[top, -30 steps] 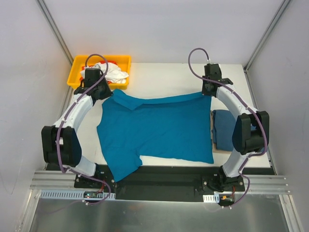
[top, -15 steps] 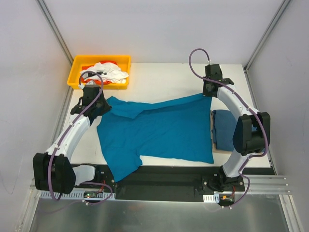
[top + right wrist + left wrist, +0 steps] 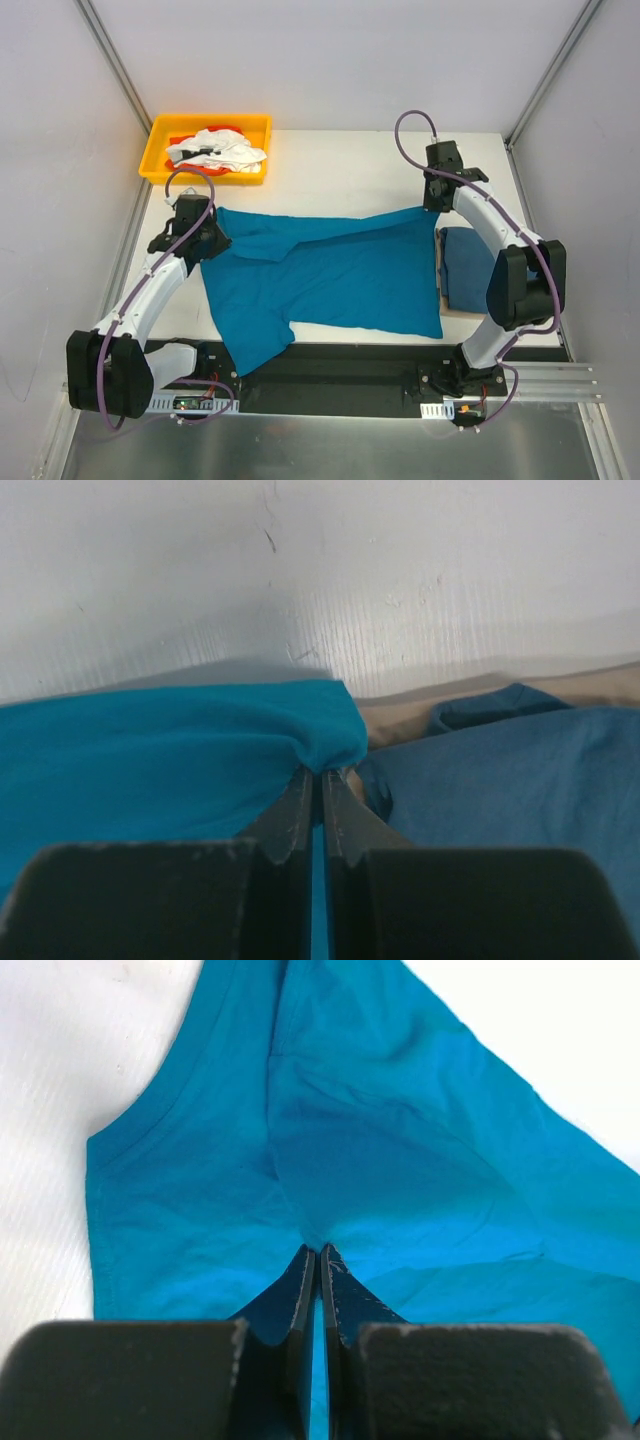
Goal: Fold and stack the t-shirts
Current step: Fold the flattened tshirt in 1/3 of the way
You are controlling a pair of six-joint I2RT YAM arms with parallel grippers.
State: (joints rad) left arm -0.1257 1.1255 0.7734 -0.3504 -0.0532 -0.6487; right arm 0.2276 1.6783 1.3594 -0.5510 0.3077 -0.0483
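A teal-blue t-shirt lies spread across the white table, one sleeve hanging over the near edge. My left gripper is shut on the shirt's far left corner; in the left wrist view the gripper pinches a bunch of the teal cloth. At the far right corner, my right gripper is shut on the shirt too, and the right wrist view shows the gripper pinching the cloth. A darker blue folded t-shirt lies at the right on a tan board.
An orange tray holding white and red cloths stands at the far left corner. Grey walls and frame posts close in the table on both sides. A black rail runs along the near edge.
Both grippers have come toward the near edge with the shirt's far edge in them, the left much farther. The far left part of the shirt has folded over onto itself.
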